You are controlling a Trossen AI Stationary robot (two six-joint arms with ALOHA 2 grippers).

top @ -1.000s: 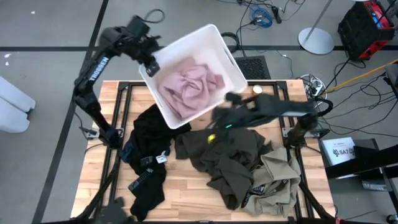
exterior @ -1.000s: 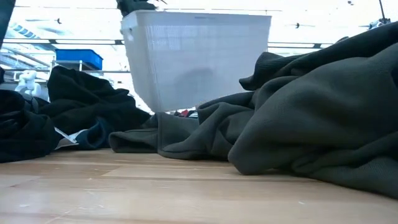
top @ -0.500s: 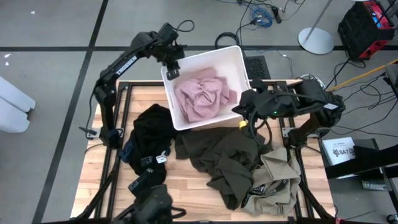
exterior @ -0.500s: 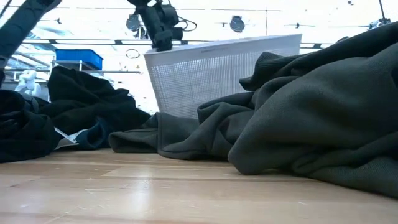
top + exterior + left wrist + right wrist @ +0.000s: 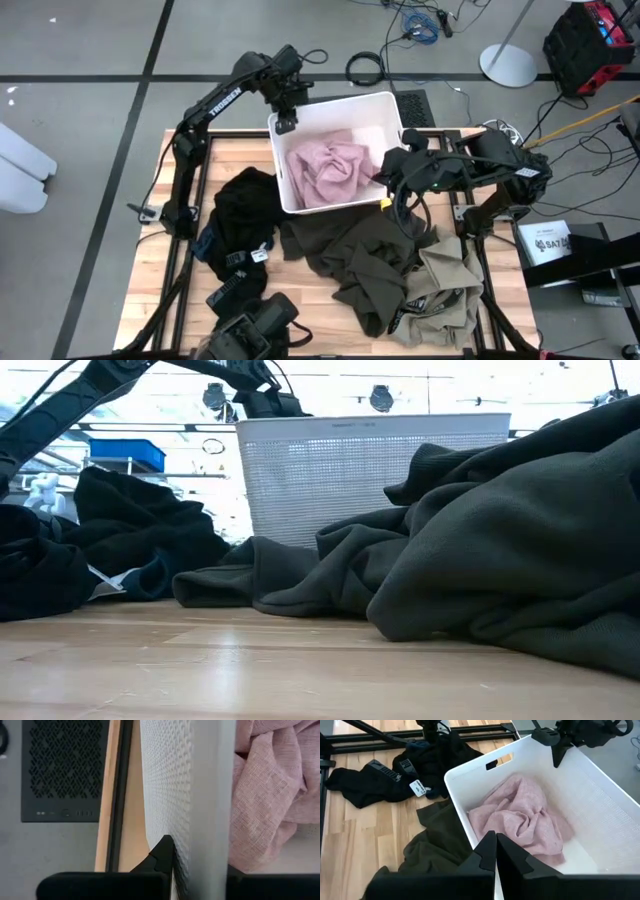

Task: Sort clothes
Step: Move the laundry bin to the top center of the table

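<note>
Clothes lie in two places: we see the pale pink garment [image 5: 333,167] bunched in the white bin [image 5: 385,108] at the table's [image 5: 170,262] far edge with no clear long axis, while the black garments [image 5: 240,225] trail from the bin toward the near left corner, the dark olive-green garment [image 5: 360,250] sprawls across the middle, and the khaki-tan garment [image 5: 445,285] sits at the near right corner. We find the left gripper [image 5: 284,122] clamped on the bin's far left rim. The right gripper [image 5: 385,177] hangs closed and empty just over the bin's right wall.
</note>
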